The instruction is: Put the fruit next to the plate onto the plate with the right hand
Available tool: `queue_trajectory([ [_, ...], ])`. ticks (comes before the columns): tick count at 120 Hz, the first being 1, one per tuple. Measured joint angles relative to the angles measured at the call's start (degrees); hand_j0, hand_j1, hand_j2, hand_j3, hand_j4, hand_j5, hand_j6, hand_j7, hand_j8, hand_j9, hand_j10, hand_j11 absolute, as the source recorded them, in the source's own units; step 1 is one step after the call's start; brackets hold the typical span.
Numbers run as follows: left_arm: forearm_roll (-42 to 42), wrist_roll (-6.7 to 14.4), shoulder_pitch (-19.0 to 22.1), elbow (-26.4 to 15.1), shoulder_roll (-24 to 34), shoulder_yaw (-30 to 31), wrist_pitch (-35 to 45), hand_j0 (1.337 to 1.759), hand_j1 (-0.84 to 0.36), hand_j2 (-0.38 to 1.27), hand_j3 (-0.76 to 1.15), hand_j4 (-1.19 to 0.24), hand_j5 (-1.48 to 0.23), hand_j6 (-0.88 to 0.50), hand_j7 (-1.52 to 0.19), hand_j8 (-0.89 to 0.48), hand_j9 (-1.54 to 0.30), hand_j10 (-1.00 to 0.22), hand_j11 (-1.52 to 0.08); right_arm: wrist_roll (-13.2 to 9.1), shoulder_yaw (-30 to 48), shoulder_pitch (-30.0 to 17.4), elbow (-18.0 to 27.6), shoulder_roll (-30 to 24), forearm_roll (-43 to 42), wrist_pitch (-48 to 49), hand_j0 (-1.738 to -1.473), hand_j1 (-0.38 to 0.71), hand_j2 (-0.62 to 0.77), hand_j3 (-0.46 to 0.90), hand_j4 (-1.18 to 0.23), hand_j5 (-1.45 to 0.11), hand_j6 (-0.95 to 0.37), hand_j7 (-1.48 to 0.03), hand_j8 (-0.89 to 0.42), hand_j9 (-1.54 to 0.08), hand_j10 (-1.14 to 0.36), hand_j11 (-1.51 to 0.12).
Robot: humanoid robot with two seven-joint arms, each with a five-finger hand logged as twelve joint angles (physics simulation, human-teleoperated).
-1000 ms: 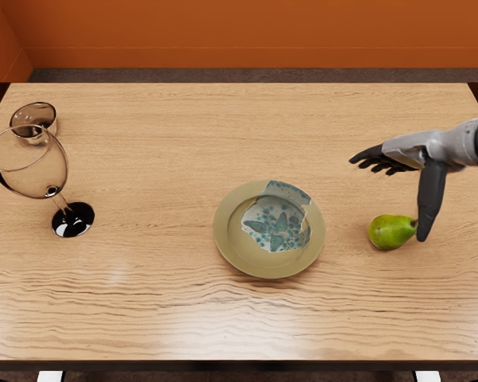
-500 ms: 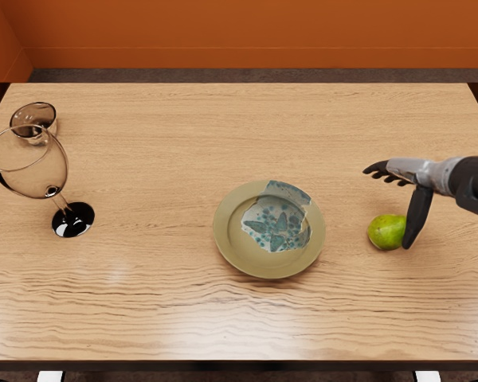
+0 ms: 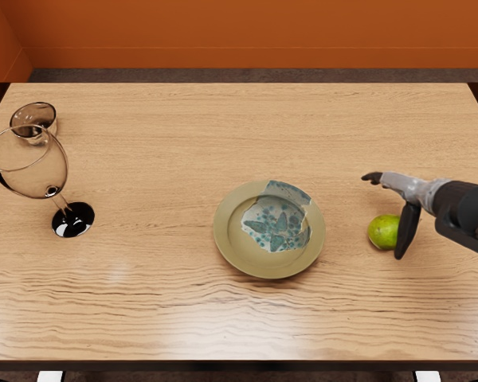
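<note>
Right hand (image 3: pixel 408 191) by pear (image 3: pixel 383 231) on worktop (image 3: pixel 183 143); fingers (image 3: pixel 373 177) spread, released, grasping nothing; pear just beneath fingers, plate (image 3: pixel 223 231) well left of them

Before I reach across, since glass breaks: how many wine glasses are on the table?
2. One wine glass stands at the left edge of the table; the second glass is behind it, partly hidden.

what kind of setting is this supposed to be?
Probably a simulated dining-room setup: a wooden table with a wine glass, a patterned plate and a pear, orange wall behind.
</note>
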Motion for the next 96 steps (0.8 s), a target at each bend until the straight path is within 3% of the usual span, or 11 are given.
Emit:
queue_trajectory([
  [49,0.00,0.00,0.00,0.00,0.00,0.04,0.00,1.658,0.35,0.00,0.00,0.00,0.00,0.00,0.00,0.00,0.00,0.00,0.00,0.00,-1.77,-4.98,0.00,2.30,-7.30,-8.87,-1.658,-0.24,-0.01,0.00,-0.09,-0.12,-0.10,-0.12,-0.09,-0.12,-0.09,-0.12],
  [74,0.00,0.00,0.00,0.00,0.00,0.06,0.00,1.658,0.35,0.00,0.00,0.00,0.00,0.00,0.00,0.00,0.00,0.00,0.00,0.00,-2.13,-5.50,0.00,2.27,-8.53,-10.91,-1.658,-0.14,-0.03,0.00,-0.18,-0.23,-0.18,-0.23,-0.18,-0.23,-0.18,-0.23],
  [96,0.00,0.00,-0.09,0.00,0.00,0.19,0.00,1.658,0.35,0.00,0.00,0.00,0.00,0.00,0.00,0.00,0.00,0.00,0.00,-0.01,-2.12,-5.47,0.00,1.75,-8.85,-11.41,-1.657,-0.11,-0.07,0.00,-0.22,-0.28,-0.22,-0.28,-0.22,-0.28,-0.22,-0.28],
])
